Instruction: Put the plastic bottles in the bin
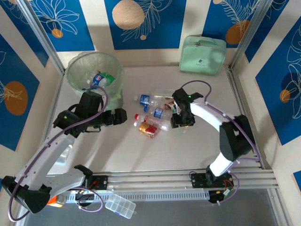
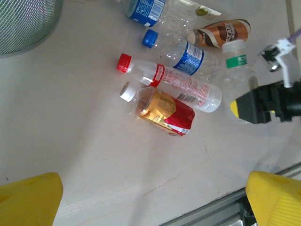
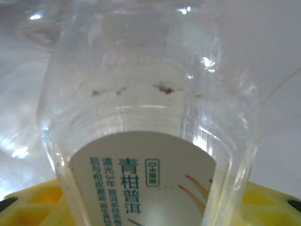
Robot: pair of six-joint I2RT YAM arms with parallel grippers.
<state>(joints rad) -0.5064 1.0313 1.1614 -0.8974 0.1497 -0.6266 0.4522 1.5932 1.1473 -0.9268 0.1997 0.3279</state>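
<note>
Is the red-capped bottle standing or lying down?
Lying down: the red-capped bottle rests on its side on the table, long body flat, beside the gold-labelled bottle.

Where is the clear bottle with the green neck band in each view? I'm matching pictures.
Top external: clear bottle, centre-right of the table, beside the right hand.
Left wrist: upper right, white cap pointing up.
Right wrist: centre, close up, between yellow pads.
Shared landmark: the right hand, yellow-padded.

Cream walls [image 1: 98, 28] with blue leaf-print panels [image 1: 155, 33], aluminium corner posts [image 1: 40, 35], pale tabletop [image 1: 150, 155], aluminium rails [image 1: 155, 179] along near edge
</note>
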